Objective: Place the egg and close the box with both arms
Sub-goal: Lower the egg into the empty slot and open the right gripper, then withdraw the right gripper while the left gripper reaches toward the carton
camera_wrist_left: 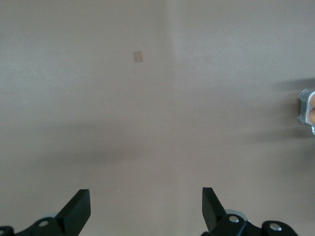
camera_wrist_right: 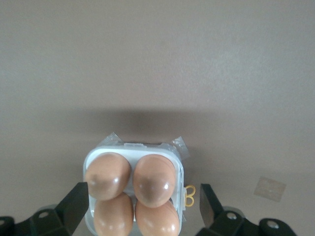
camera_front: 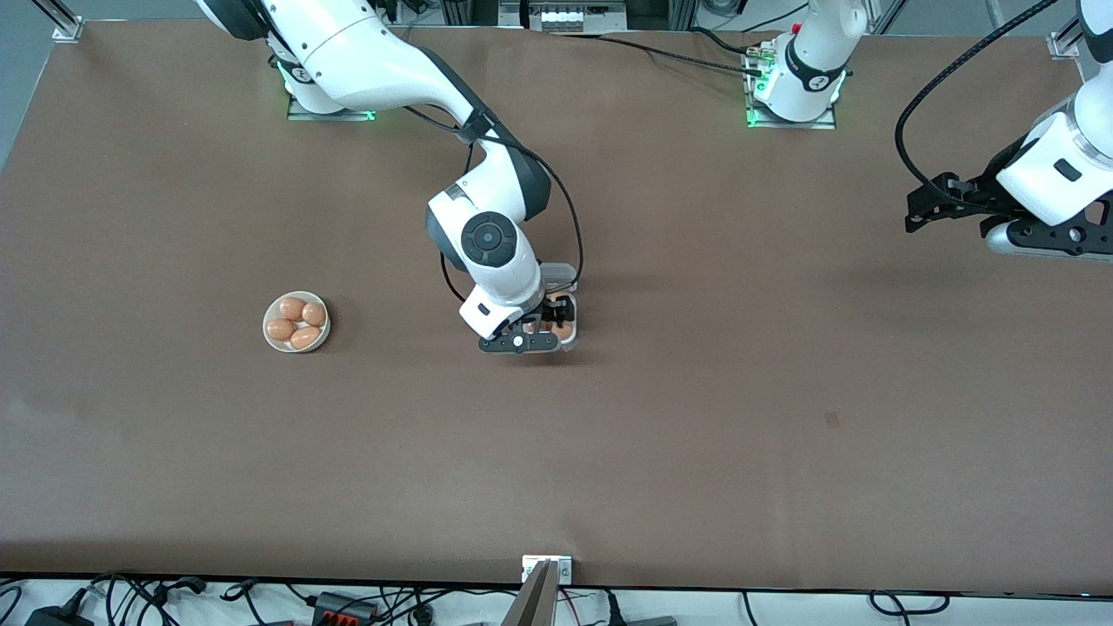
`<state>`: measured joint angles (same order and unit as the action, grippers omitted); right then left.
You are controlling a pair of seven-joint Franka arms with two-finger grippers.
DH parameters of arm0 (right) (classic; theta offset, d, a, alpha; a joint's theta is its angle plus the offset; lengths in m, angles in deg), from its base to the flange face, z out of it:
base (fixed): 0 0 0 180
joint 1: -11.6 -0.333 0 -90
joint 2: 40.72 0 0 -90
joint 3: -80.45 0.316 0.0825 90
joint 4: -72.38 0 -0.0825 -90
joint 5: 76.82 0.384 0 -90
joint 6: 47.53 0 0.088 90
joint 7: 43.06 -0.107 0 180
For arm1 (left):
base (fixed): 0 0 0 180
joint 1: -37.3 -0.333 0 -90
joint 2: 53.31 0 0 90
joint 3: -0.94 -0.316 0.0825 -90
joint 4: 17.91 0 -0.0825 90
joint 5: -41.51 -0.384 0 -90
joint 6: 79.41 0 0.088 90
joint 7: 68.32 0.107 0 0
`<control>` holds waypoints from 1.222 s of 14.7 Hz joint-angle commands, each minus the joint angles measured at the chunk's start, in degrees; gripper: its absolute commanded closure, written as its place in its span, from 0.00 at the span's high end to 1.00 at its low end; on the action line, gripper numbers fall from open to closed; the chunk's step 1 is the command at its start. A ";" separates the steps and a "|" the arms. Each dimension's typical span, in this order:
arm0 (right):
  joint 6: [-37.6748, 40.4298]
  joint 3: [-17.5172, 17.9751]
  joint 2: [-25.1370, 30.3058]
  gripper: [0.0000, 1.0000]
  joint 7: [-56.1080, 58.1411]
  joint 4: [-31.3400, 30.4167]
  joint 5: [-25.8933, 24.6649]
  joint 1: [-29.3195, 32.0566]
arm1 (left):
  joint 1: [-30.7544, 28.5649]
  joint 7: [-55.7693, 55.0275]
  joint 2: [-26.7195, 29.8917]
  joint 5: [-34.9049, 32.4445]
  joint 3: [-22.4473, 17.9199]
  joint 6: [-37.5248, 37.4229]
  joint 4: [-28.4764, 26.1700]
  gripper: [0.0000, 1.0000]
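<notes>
Right gripper (camera_wrist_right: 142, 204) is hovering, fingers (camera_wrist_right: 74, 204) apart, straddling the box (camera_wrist_right: 134, 191), all four cups filled. Left gripper (camera_wrist_left: 146, 209) is waiting wide open over bare table (camera_front: 696, 391). I'd swing the lid slowly.

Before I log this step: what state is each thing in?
box: four eggs in its cups, lid not shut over them
bowl: holds four eggs
right gripper: open, over the box
left gripper: open, waiting over bare table toward the left arm's end
</notes>
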<state>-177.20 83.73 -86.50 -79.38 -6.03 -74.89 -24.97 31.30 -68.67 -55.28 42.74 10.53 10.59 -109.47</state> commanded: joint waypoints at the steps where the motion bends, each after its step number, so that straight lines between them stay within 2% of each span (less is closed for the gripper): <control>1: 5.18 -1.17 2.44 1.00 -1.22 2.20 -0.96 0.88 | -0.50 -0.44 0.66 -1.05 0.61 -0.79 0.25 1.00; 5: 21.00 -2.05 8.94 1.00 -0.25 5.46 -2.01 5.53 | -0.50 -0.35 0.66 -1.05 0.61 -0.79 0.25 1.00; 8: 27.26 -1.97 14.39 1.00 1.67 5.46 -2.64 10.10 | -0.50 -0.44 0.66 -1.05 0.61 -0.79 0.25 1.00; 14: 31.75 -2.14 20.11 1.00 8.79 5.46 -2.28 18.45 | -0.50 -0.44 0.31 -0.96 0.61 -1.58 0.51 1.00; 18: 33.43 -2.23 21.52 1.00 13.97 5.55 -2.28 22.76 | -0.33 -0.44 0.22 -0.62 0.61 -6.15 0.60 1.00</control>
<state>-144.69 80.83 -66.45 -68.63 0.33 -76.74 -4.30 31.30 -68.68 -55.29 42.74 10.53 6.51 -109.47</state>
